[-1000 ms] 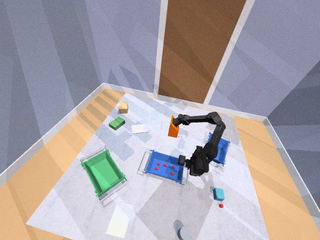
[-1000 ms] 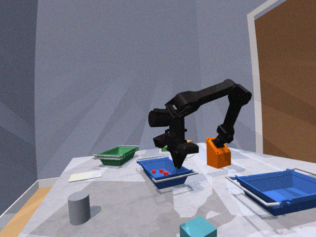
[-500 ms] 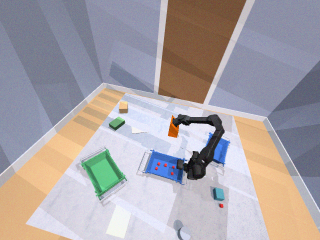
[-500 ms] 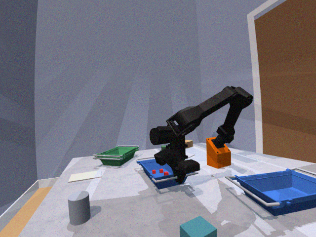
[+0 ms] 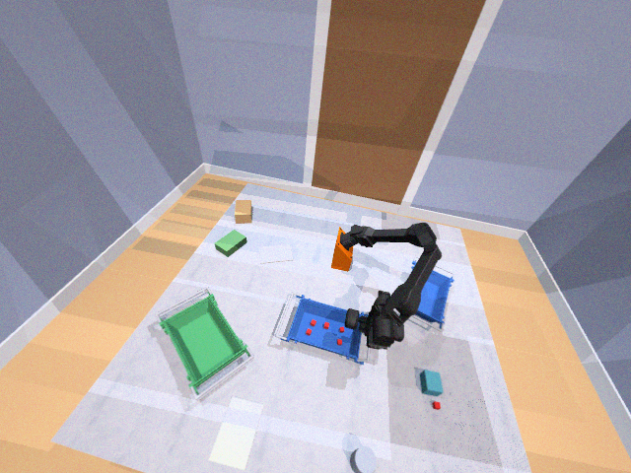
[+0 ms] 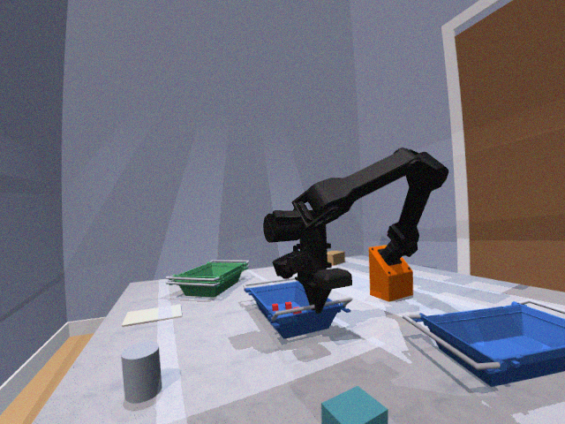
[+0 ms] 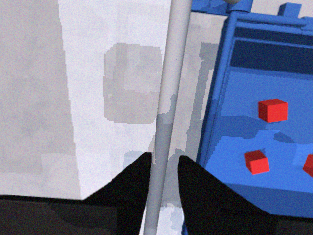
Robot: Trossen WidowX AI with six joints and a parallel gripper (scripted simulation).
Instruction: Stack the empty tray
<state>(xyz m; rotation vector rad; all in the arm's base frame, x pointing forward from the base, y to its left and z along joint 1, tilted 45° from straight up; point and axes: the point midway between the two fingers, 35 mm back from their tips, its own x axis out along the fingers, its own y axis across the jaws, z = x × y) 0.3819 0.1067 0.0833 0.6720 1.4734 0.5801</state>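
The loaded blue tray [image 5: 331,309] [image 6: 303,327] [image 7: 266,54] stands mid-table with several small red blocks [image 5: 326,325] [image 7: 273,111] inside. Its left bar [image 5: 280,325] in the top view is swung out over that end. Its other bar [image 6: 337,303] [image 7: 171,73] is also out, beyond the end by the arm. My gripper [image 6: 318,311] [image 7: 164,161] points down at this bar. The fingers are slightly open, one on each side of the bar, with gaps beside it. The empty blue tray [image 5: 439,286] [image 6: 538,367] stands on the right, partly behind the arm in the top view.
A green tray [image 5: 206,338] [image 6: 200,290] is at left in the top view. A teal block [image 5: 431,382] [image 6: 356,405], a loose red block [image 5: 437,405] and a grey cylinder [image 5: 364,459] [image 6: 140,374] stand nearer the front. A green block [image 5: 231,242] and tan box [image 5: 244,211] are farther back.
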